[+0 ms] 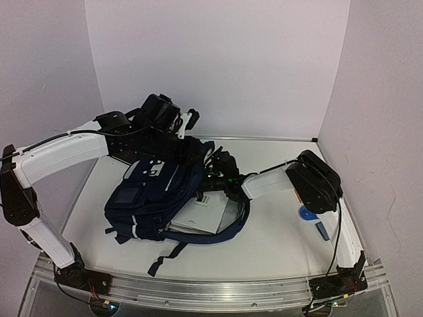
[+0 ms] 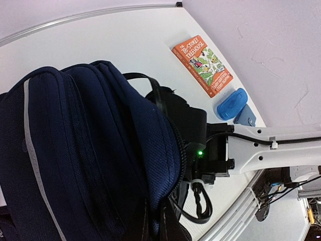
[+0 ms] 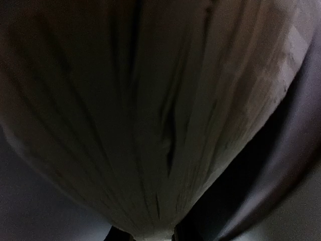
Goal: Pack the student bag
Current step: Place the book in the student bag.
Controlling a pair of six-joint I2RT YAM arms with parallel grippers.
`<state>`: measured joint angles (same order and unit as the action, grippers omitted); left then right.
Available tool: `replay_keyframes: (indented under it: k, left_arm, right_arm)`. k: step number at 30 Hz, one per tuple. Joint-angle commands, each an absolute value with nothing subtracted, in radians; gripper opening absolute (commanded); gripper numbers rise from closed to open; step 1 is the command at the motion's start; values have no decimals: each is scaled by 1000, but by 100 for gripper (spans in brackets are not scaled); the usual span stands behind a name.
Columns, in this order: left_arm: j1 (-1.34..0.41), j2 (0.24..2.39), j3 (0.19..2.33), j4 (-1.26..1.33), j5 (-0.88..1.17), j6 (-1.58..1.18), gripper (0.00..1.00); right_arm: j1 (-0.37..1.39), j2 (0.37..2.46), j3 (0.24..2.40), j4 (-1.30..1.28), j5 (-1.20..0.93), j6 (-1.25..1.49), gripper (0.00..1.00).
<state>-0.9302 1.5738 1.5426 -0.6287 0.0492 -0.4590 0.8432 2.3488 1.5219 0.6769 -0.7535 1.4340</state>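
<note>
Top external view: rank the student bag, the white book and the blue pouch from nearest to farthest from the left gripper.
1. student bag, its top at the left gripper.
2. white book, at the bag's open mouth, toward the near edge.
3. blue pouch, far off to the right.

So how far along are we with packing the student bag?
About midway. Done: the student bag lies with its mouth open. In hand: the left jaws are shut on its top edge, and the right jaws hold a white book at the opening, partly in. Left: the orange Treehouse book and blue pouch lie out on the table.
</note>
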Motion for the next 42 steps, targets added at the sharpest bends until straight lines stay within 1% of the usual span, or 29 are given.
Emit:
replay_keyframes:
  k: [1, 4, 5, 7, 10, 13, 17, 22, 25, 30, 32, 34, 36, 38, 42]
  left_arm:
    - [-934, 1533, 1562, -449, 60, -469, 0]
    - [-934, 1528, 1560, -449, 44, -466, 0]
    - [-934, 1529, 1559, -449, 43, -463, 0]
    - [-934, 1531, 1559, -449, 41, -460, 0]
    - [-934, 1537, 1563, -451, 40, -455, 0]
    - [-933, 1540, 1566, -453, 36, -450, 0]
    - [-933, 1545, 1564, -448, 43, -449, 0]
    - [-933, 1548, 1562, -445, 54, -454, 0]
    - [-933, 1552, 1554, -432, 63, -463, 0]
    - [-932, 1572, 1534, -425, 71, -475, 0]
    - [-932, 1566, 1516, -418, 62, -476, 0]
    - [-927, 1558, 1497, -411, 51, -479, 0]
    - [-919, 1552, 1482, -410, 41, -487, 0]
    - [-906, 1552, 1471, -410, 31, -500, 0]
    - [-875, 1562, 1457, -423, 12, -534, 0]
  right_arm:
    - [849, 2311, 1599, 578, -712, 1350, 37]
    - [836, 2240, 1529, 477, -676, 1296, 56]
    - [831, 2224, 1503, 470, -666, 1294, 59]
    - [825, 2189, 1458, 463, -652, 1289, 63]
    - [824, 2141, 1411, 460, -646, 1281, 62]
    - [824, 2096, 1385, 446, -643, 1265, 56]
    - [823, 2094, 1399, 424, -644, 1247, 43]
    - [832, 2211, 1499, 424, -659, 1278, 19]
    - [840, 2302, 1580, 429, -668, 1319, 13]
    - [870, 2423, 1779, 430, -703, 1354, 10]
    - [874, 2432, 1810, 429, -713, 1351, 10]
    - [868, 2404, 1798, 426, -719, 1329, 12]
    - [858, 2345, 1741, 423, -719, 1290, 17]
    - [840, 2266, 1657, 408, -713, 1234, 25]
    - [801, 2106, 1507, 310, -704, 1090, 36]
